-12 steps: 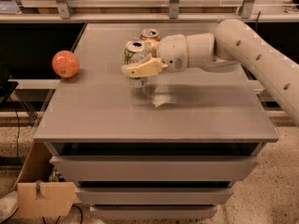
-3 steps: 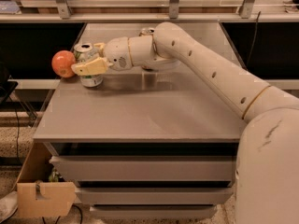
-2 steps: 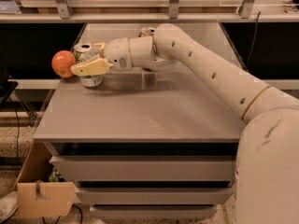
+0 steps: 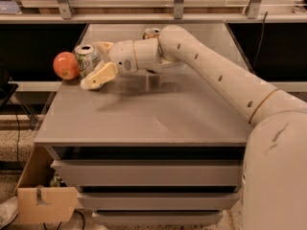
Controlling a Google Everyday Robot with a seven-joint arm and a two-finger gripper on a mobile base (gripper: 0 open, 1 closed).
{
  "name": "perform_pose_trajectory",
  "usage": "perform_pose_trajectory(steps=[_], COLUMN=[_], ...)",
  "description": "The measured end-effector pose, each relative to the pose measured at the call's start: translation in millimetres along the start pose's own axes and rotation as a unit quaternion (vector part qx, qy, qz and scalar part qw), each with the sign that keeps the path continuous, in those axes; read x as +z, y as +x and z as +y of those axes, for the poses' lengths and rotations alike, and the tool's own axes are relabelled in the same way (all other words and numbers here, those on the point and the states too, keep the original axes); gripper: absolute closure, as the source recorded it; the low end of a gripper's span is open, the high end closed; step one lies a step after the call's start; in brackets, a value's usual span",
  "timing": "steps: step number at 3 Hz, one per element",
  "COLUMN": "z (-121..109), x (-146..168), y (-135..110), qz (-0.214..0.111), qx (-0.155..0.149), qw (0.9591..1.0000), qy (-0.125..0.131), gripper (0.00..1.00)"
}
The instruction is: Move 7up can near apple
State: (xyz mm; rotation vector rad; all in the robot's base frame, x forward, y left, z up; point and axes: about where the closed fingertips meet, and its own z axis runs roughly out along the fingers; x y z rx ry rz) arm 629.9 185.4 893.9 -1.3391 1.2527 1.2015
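Note:
The 7up can, silver-white with green lettering, stands upright at the table's left edge, right beside the orange-red apple and about touching it. My gripper reaches in from the right around the can. Its fingers are spread, with the near finger angled down in front of the can and the far finger behind it. The can rests on the grey table.
A gold-brown can stands at the back of the table, partly hidden behind my arm. A metal rail runs along the back. A cardboard box sits on the floor at lower left.
Four seconds ago I held the can mid-table; it now stands next to the apple. Since a second ago, the near finger has swung forward off the can.

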Motion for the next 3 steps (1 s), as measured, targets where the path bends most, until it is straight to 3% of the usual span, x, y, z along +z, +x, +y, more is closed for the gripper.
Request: perform_pose_trajectory(steps=[3], z=[11], x=[-36], y=[-5], qz=[0.028], qx=[0.0], qw=[0.9992], qy=[0.028], gripper=[0.0])
